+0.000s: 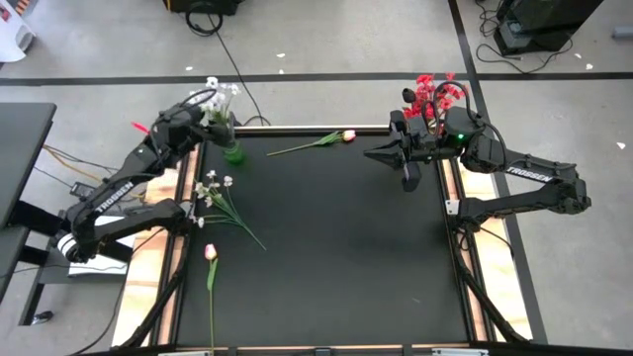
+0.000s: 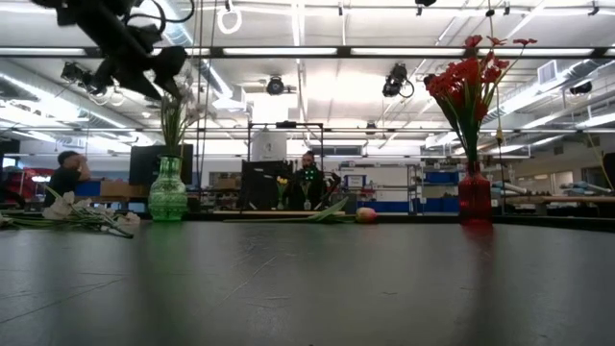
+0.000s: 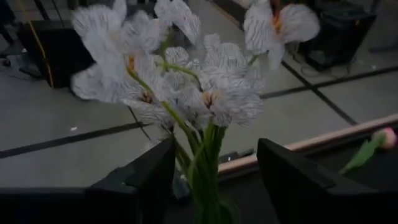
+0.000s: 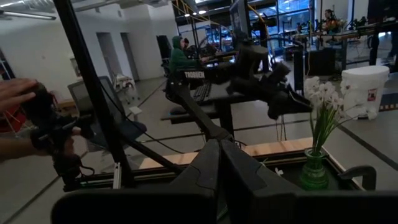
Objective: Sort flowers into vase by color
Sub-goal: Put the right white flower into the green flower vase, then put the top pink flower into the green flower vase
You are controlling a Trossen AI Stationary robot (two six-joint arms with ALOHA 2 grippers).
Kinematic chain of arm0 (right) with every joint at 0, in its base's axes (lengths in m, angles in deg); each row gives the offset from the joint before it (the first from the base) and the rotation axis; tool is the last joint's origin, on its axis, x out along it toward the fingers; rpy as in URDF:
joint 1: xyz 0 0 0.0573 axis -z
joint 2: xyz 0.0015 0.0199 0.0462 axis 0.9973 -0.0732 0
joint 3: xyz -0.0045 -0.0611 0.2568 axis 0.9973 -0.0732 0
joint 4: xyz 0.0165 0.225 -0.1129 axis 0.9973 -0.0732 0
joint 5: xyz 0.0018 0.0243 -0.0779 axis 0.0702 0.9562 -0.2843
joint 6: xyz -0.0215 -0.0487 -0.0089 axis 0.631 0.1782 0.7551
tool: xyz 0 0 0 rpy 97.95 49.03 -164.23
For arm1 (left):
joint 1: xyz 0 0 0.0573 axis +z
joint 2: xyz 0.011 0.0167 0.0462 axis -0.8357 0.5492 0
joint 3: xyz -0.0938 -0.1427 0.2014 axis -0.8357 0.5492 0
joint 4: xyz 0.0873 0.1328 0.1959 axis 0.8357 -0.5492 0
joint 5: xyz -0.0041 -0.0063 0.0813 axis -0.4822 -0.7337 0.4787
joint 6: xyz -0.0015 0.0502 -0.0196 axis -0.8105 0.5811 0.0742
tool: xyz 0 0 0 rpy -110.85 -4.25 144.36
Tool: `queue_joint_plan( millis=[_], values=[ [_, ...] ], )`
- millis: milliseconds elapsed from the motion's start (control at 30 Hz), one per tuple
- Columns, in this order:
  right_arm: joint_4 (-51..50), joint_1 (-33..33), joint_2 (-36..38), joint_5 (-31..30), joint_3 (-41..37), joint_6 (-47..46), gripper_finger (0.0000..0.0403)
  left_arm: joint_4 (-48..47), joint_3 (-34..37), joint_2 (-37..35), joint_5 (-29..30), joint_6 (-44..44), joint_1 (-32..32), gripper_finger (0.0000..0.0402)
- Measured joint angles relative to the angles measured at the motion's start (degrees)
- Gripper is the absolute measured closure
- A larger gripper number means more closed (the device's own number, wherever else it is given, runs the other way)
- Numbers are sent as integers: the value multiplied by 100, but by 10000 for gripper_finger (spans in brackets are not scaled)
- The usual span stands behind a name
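White blooms (image 3: 186, 81) stand in the green vase (image 1: 231, 150) at the mat's eleven-o'clock corner, and the left gripper (image 1: 210, 111) hovers right over them, its fingers (image 3: 143, 180) spread apart on either side of the stems and gripping nothing. Red blooms (image 1: 433, 94) fill the red vase (image 2: 474, 195) at the one-o'clock corner, with the right gripper (image 1: 408, 170) just inboard of it, over the mat's edge, fingers pressed together and empty. Loose flowers lie on the black mat (image 1: 336, 257): a pink bud (image 1: 347, 135) on its stem at twelve o'clock, between the two vases; a white sprig (image 1: 216, 188) at nine o'clock, close under the left arm; another pink bud (image 1: 210, 252) at eight o'clock, its stem running toward the near edge. The centre and right half of the mat are bare. Cables (image 1: 213, 25) trail over the floor beyond the table. From the low view, a seated person (image 2: 65, 175) shows behind the green vase and another (image 2: 308, 178) farther back among the benches. In the right wrist view, someone's hand (image 4: 18, 93) rests on a dark handle at the side.
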Motion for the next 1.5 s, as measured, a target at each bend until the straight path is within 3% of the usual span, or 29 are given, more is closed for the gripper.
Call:
queue_joint_plan(
  millis=[367, 533, 700, 900, 1100, 1267, 1500],
  values=[
    [-1, 2, -1, 0, -1, 0, 379, -2045, -1898, -2, -893, 527, -4, 191],
    [-2, 2, 0, 0, -1, 0, 379, -2046, -2438, 18, -2027, 591, -5, 195],
    [-1, 2, -1, 0, -1, 1, 379, -1681, -2456, 285, -3046, 500, -402, 196],
    [-2, 0, -2, 0, -1, 0, 379, -1310, -2438, 1208, -3074, 501, -1545, 196],
    [-2, 1, -2, 0, 0, 1, 379, -560, -2438, 2218, -2683, 529, -2351, 196],
    [-1, 0, -2, 0, -1, 0, 379, -160, -2438, 2982, -2296, 403, -2664, 196],
    [-1, 1, -2, 0, -1, 2, 379, 49, -2438, 4110, -2493, 194, -2844, 196]
  ],
)
